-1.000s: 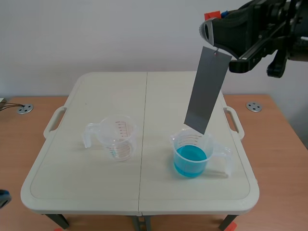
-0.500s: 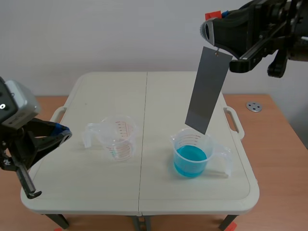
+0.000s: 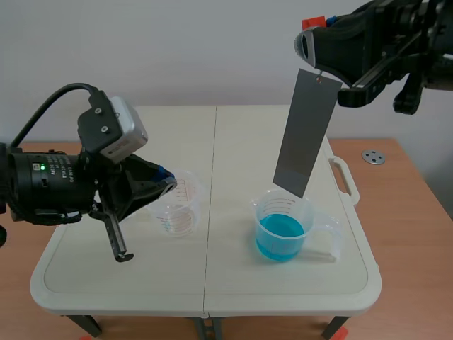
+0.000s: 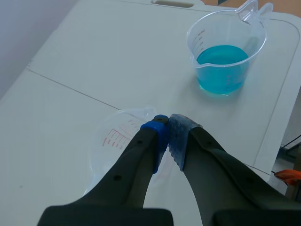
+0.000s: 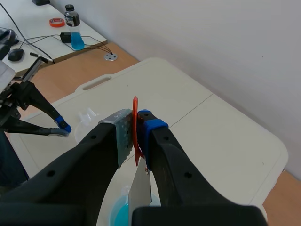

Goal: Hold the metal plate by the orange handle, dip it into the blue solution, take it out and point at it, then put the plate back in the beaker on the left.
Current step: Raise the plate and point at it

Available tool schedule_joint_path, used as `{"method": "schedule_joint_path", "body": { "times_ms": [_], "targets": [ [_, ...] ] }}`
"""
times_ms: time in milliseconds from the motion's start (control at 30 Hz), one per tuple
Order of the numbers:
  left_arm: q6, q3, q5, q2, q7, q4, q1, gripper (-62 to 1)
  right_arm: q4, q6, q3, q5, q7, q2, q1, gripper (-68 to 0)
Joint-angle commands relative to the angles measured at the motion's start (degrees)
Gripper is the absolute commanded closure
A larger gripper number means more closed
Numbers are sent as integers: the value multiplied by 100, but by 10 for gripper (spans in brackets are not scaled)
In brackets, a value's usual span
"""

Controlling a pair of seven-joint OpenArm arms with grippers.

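The flat grey metal plate is held hanging, slightly tilted, above the clear beaker of blue solution. Its thin orange handle is pinched by the right tool. The left tool is pressed together close by the empty clear beaker on the white bench.

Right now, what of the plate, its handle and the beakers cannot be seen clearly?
Scene view: the left gripper hides one side of the empty beaker.
Scene view: the right gripper covers most of the orange handle.
Right wrist view: its fingers hide parts of the metal plate and the beaker of blue solution.
Every view: beaker scale numbers are too small to read.
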Motion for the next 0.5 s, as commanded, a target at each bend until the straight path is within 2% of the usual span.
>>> {"method": "schedule_joint_path", "body": {
  "times_ms": [0, 267, 467],
  "targets": [
    [13, 37, -48, 125, -70, -31, -122, -31, 81, 63, 28, 63, 81, 0, 66, -11],
    [-26, 542, -48, 415, -61, -415, -634, -31, 81, 63, 28, 63, 79, 0, 66, -11],
    [-341, 892, -48, 581, -55, -459, -968, -31, 81, 63, 28, 63, 79, 0, 66, -11]
  ]
}}
